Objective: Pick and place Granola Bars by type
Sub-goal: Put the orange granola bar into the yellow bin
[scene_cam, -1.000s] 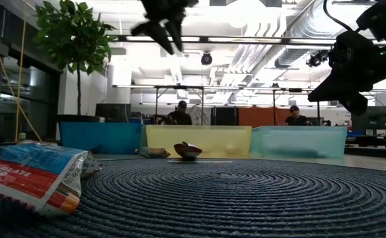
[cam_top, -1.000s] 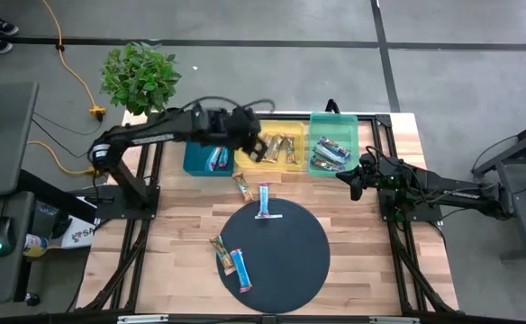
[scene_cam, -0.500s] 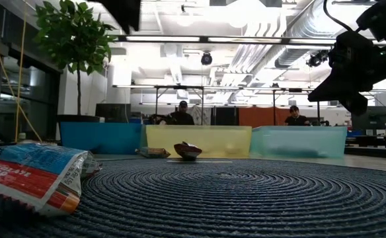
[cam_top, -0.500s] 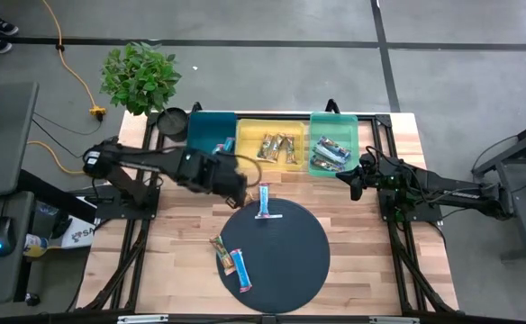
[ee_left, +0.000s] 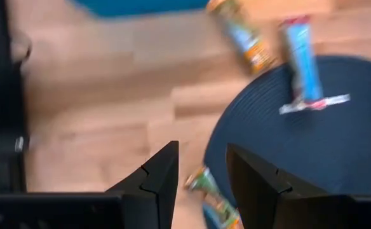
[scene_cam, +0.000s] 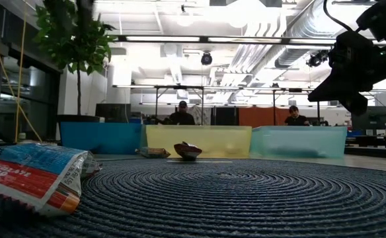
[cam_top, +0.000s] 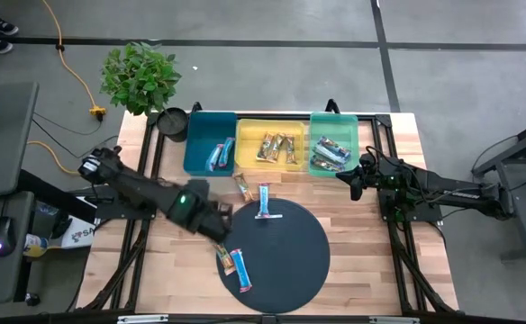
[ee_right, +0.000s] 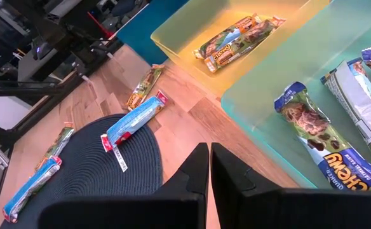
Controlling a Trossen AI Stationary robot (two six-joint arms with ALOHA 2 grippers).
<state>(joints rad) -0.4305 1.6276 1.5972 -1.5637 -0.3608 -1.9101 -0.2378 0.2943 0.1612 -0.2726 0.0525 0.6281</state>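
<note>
left pincer [cam_top: 220,230] swung from trays to mat edge, spread, above green bar [ee_left: 203,184].

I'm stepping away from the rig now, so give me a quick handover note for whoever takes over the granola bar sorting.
Left gripper: open, empty, at the round mat's left edge, above the tan bar and blue bar.
Right gripper: shut, empty, waiting beside the green tray.
Done: bars lie in the teal tray, the yellow tray and the green tray.
Left: those two, another blue bar at the mat's top, a tan bar on the wood.
</note>
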